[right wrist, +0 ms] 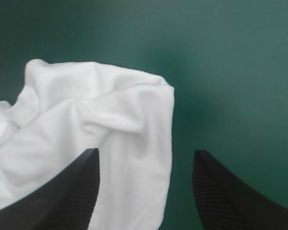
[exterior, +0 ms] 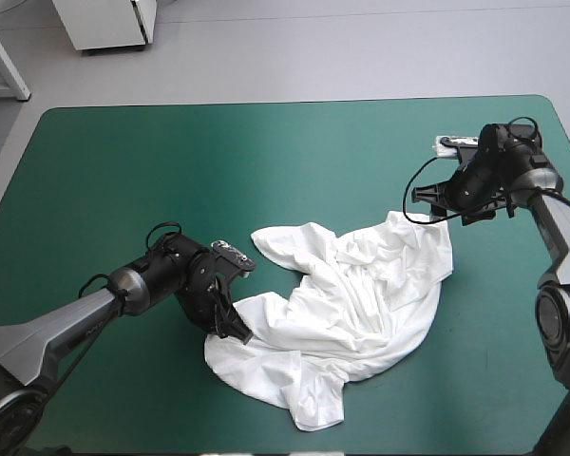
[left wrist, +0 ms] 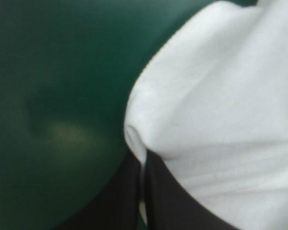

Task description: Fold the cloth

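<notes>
1. One T-shirt (exterior: pixel 347 313) of soft white cloth lies in a loose, crumpled heap on the desk (exterior: pixel 171 161). It sits a little right of the desk's middle and reaches toward the near edge.
2. The heap's surface is rumpled with many ridges and shallow folds. Its outline curves like a broad crescent: one lobe points toward the desk's middle, one corner toward the far right, and a narrow flap toward the near edge.
3. There is one desk, with rounded corners and a smooth teal-green cover.
4. There are two claws, each with two broad black fingers shaped like curved fins.
5. The left claw (exterior: pixel 237 331) is at the heap's left rim, low on the desk. It is clenched on the T-shirt. In the left wrist view its fingers (left wrist: pixel 125 201) all but meet, with a thin fold of white cloth pinched between them.
6. The right claw (right wrist: pixel 144 154) is at the heap's far right corner and is released. Its two fingers (right wrist: pixel 230 201) stand well apart, their inner faces finely ribbed. The cloth's corner lies between and ahead of them; whether it touches them cannot be told.
</notes>
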`<action>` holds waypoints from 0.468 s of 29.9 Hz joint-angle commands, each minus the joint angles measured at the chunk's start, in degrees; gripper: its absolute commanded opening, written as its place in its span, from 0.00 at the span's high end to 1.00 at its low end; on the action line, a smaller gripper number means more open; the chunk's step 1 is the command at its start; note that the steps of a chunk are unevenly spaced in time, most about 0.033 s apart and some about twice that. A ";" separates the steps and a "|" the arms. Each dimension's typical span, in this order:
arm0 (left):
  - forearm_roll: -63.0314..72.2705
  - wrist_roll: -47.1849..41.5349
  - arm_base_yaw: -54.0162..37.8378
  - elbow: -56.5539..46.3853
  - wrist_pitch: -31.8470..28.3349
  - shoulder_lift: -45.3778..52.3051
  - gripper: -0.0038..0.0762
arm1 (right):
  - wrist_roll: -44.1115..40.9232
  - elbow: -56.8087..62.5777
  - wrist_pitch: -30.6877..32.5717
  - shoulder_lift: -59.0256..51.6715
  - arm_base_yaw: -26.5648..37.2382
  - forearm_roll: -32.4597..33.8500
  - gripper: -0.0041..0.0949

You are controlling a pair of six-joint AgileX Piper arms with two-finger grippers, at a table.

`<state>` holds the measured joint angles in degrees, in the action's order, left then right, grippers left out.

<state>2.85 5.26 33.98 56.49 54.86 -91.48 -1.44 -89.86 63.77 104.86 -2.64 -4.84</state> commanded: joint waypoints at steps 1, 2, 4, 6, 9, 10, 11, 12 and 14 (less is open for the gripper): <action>3.77 -0.31 0.71 0.30 -7.58 -0.16 0.96 | 0.04 -2.20 -1.79 0.26 0.20 1.70 0.40; 3.77 -0.31 0.71 0.30 -7.58 -0.16 0.96 | 0.04 -2.34 -1.93 1.14 0.20 2.10 0.40; 3.77 -0.31 0.71 0.30 -7.58 -0.16 0.96 | 0.04 -2.43 -3.05 2.42 0.20 2.11 0.40; 3.77 -0.31 0.71 0.30 -7.58 -0.16 0.96 | 0.04 -2.43 -3.76 3.59 0.20 2.11 0.40; 3.77 -0.31 0.71 0.30 -7.58 -0.16 0.96 | -0.06 -2.43 -3.99 5.38 -0.28 2.72 0.43; 3.77 -0.31 0.71 0.30 -7.58 -0.16 0.96 | -0.06 -2.43 -3.99 6.00 -0.40 2.72 0.45; 3.77 -0.31 0.71 0.41 -7.63 -0.16 0.96 | -0.06 -2.43 -3.99 6.60 -0.84 2.28 0.48; 3.77 -0.31 0.71 0.41 -7.63 -0.16 0.96 | 0.05 -2.43 -3.99 7.21 -1.30 1.92 0.51; 3.77 -0.31 0.71 0.41 -7.63 -0.16 0.96 | 0.05 -2.43 -4.18 8.10 -2.73 2.13 0.57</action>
<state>2.78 5.26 33.98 56.49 54.81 -91.48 -1.59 -90.98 60.68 114.06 -3.59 -2.77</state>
